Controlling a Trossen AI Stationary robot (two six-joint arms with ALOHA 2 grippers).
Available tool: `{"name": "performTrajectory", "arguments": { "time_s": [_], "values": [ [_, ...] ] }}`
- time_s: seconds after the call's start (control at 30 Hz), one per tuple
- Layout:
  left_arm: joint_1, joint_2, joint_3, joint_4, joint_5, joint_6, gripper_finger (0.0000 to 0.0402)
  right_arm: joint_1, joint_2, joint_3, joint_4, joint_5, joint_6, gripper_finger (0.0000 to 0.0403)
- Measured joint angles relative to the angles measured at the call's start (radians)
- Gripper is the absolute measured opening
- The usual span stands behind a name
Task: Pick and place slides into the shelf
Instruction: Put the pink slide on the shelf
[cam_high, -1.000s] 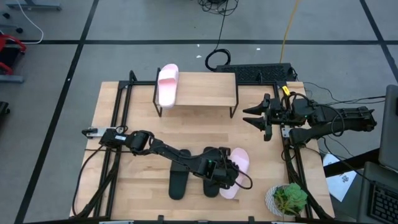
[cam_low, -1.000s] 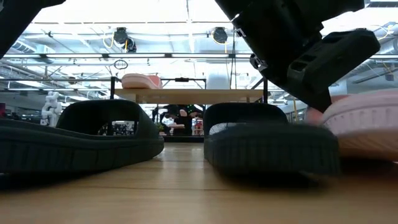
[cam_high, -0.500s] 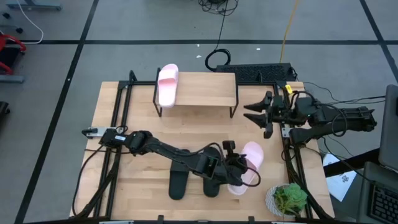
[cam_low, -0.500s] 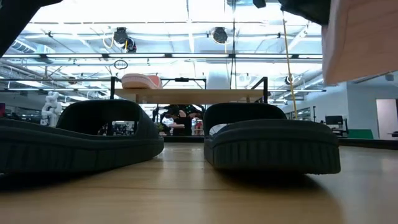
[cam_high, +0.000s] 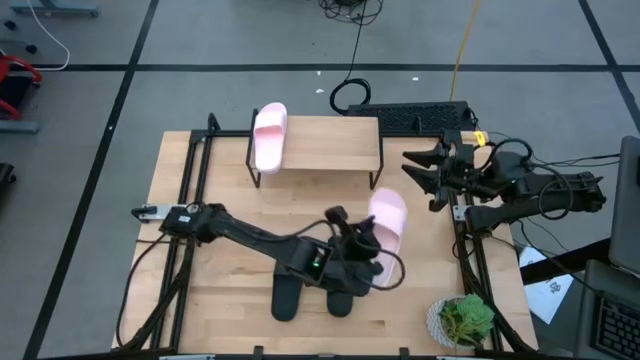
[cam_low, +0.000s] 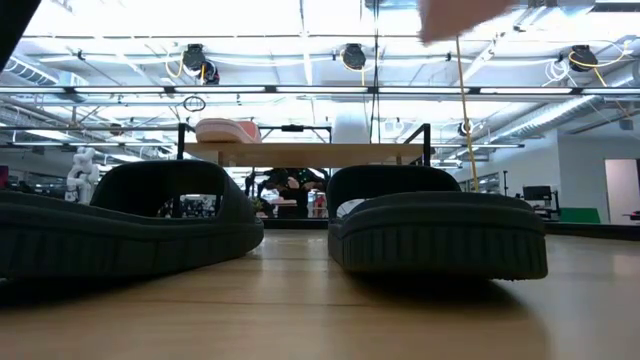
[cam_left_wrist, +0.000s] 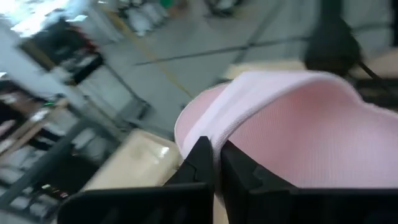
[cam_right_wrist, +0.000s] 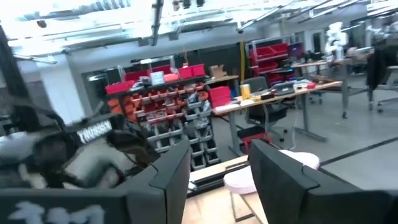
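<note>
Left gripper: positioned right of centre in the high view, above the tabletop. Its fingers are clamped on the edge of a light pink slide. In the left wrist view the two dark fingers pinch the rim of this slide with almost no gap between them. The held slide is clear of the table surface and is to the right of the two black slides in the high view. In the low view it appears only as a pale blur at the top edge.

Right gripper: located at the right of the high view, beside the right end of the shelf, just inside the table edge. Its fingers are spread apart and hold nothing. In the right wrist view the two dark fingers stand well apart.

Second light pink slide: resting on the left end of the shelf, in the upper centre of the high view. The low view shows it on the shelf board in the background.

Black slides: one and the other lie side by side at lower centre of the high view, near the front table edge. In the low view they fill the left and centre-right foreground, flat on the wood.

Readable writing: white lettering "TROSSEN" on the dark arm at the left of the right wrist view.

A potted plant sits at the lower right table corner.
</note>
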Motion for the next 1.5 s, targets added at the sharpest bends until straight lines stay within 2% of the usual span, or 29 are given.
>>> {"name": "performTrajectory", "arguments": {
  "time_s": [0.1,0.23,0.37,0.5,0.53,0.67,0.77,0.87,1.0,1.1,1.23,1.37,1.5],
  "values": [
    [0.005,-0.052,0.001,-0.002,-0.137,0.045,0.0000,0.000,0.002,0.000,-0.001,0.001,0.000,0.0155],
    [0.043,-0.106,0.002,-0.005,-0.313,0.202,0.0000,0.000,0.004,0.000,0.000,0.001,0.000,0.0155],
    [0.120,-0.158,0.001,-0.010,-0.337,0.274,0.0000,0.000,0.004,0.000,0.003,0.001,0.000,0.0155],
    [0.210,-0.194,0.001,-0.143,-0.281,0.297,0.0000,0.000,0.004,0.000,0.003,-0.002,0.000,0.0155],
    [0.230,-0.201,0.000,-0.202,-0.241,0.276,0.0000,0.000,0.003,0.000,0.002,-0.003,0.000,0.0155],
    [0.307,-0.228,0.000,-0.474,-0.068,0.108,0.0000,0.000,0.003,-0.001,-0.005,-0.004,0.000,0.0155],
    [0.356,-0.238,0.000,-0.708,-0.058,-0.043,0.0000,0.000,0.003,-0.001,-0.017,0.000,-0.002,0.0155],
    [0.397,-0.244,-0.003,-0.846,-0.017,-0.159,0.0000,0.000,0.003,-0.001,-0.020,0.024,-0.016,0.0155],
    [0.424,-0.248,-0.015,-0.847,0.009,-0.114,0.0000,0.000,0.003,-0.001,-0.020,0.080,-0.034,0.0155],
    [0.449,-0.248,-0.015,-0.817,0.065,-0.041,0.0000,0.000,0.003,-0.001,-0.017,0.082,-0.034,0.0155],
    [0.484,-0.251,-0.015,-0.716,0.113,0.085,0.0000,0.000,0.003,-0.001,-0.016,0.078,-0.029,0.0155],
    [0.517,-0.265,-0.015,-0.570,0.233,0.215,0.0000,0.000,0.003,-0.001,-0.015,0.077,-0.027,0.0155],
    [0.550,-0.270,-0.015,-0.516,0.298,0.282,0.0000,0.000,0.003,-0.001,-0.014,0.076,-0.026,0.0155]
  ]
}}
